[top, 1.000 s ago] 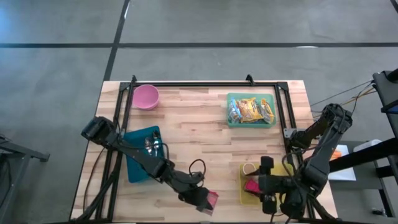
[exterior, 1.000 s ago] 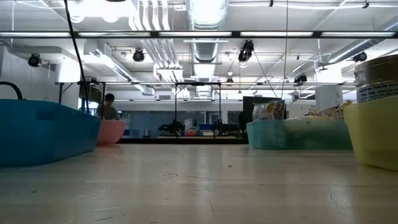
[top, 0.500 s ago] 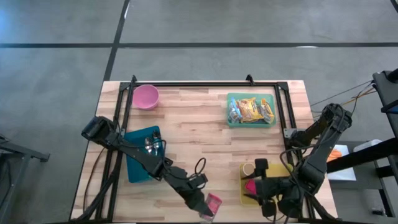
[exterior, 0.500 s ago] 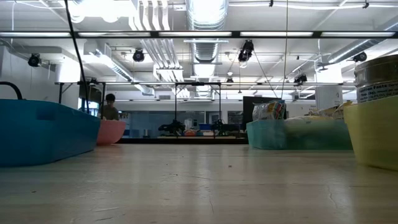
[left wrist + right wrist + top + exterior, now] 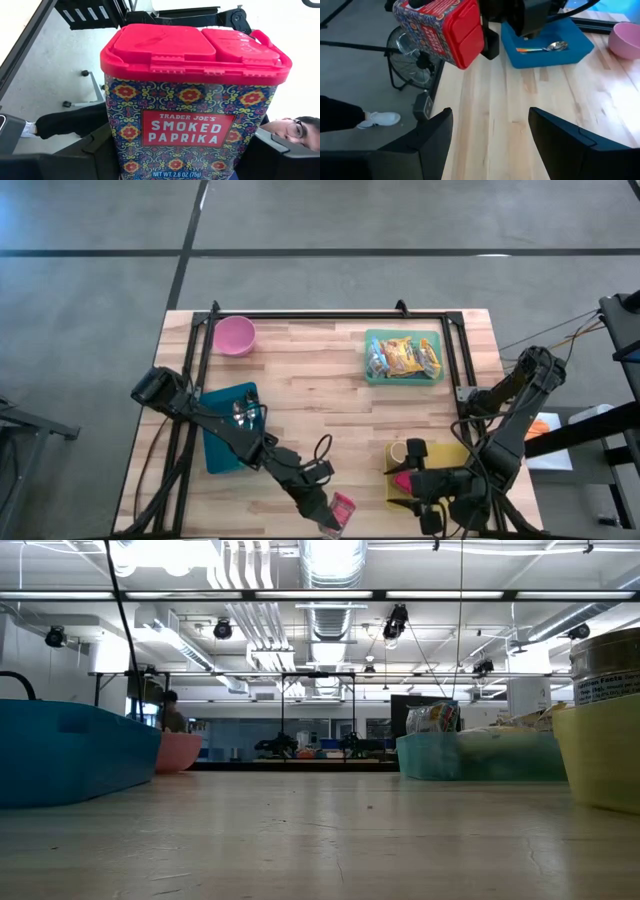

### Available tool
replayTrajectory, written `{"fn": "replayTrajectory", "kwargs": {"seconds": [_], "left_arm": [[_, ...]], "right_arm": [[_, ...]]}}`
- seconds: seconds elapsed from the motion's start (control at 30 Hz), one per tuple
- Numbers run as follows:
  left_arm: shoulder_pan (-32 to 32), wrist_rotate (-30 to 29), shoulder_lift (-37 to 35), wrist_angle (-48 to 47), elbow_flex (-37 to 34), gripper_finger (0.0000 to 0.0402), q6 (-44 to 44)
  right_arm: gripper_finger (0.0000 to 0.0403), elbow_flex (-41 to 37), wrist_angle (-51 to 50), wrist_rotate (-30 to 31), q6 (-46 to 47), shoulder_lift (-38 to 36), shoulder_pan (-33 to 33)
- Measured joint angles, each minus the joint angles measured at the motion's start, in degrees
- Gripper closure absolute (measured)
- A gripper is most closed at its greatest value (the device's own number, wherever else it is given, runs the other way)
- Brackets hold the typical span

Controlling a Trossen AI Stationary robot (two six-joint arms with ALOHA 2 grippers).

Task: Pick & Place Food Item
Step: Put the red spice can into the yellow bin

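A patterned smoked paprika tin (image 5: 190, 100) with a red lid hangs over the table's near edge (image 5: 343, 505), and my left gripper (image 5: 328, 518) is shut on it. The right wrist view shows the same tin (image 5: 442, 30) above the table's edge. My right gripper (image 5: 490, 137) stands open with nothing between its fingers. It hovers over the yellow bin (image 5: 450, 480) at the near right (image 5: 412, 465), pointing toward the tin. Neither gripper shows in the low view. My left gripper pinches the tin's lower body between its two fingers (image 5: 75, 160), one on each narrow side (image 5: 111, 147). The fingers come about level from the table's left. The tin is lifted clear, lying on its side, with its red lid (image 5: 467, 32) facing the right arm.
A blue tray (image 5: 222, 442) with a spoon lies at the left and a pink bowl (image 5: 236, 335) at the far left. A teal bin (image 5: 403, 357) of snack packets stands far right. The yellow bin holds a can (image 5: 400, 452). A person's shoe (image 5: 377, 119) shows beyond the near edge.
My left gripper has rolled its wrist and risen a little, turning the tin with it; the tin stays held and clear of the table. My right gripper has tipped and drifted slightly toward the table's left, over the yellow bin, still open.
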Motion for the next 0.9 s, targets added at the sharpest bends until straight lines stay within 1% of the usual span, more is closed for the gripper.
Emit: {"fn": "replayTrajectory", "kwargs": {"seconds": [0.2, 0.7, 0.8, 0.9], "left_arm": [[0.04, 0.00, -0.01, -0.01, 0.00, 0.0114, 0.17], [0.11, 0.02, 0.00, 3.43, 0.00, 0.0114, 0.37], [0.15, 0.10, 0.00, 3.43, 0.00, 0.0114, 0.37], [0.17, 0.22, 0.00, 3.42, 0.00, 0.0114, 0.37]], "right_arm": [[0.0147, 0.00, 0.43, 1.62, -0.84, 0.00, -0.03], [0.0145, -0.02, 5.72, 1.11, -0.69, 0.00, -0.11], [0.0128, -0.02, 6.88, 0.96, -0.82, 0.00, -0.26], [0.0092, -0.04, 6.81, 0.96, -0.75, 0.00, -0.63]]}}
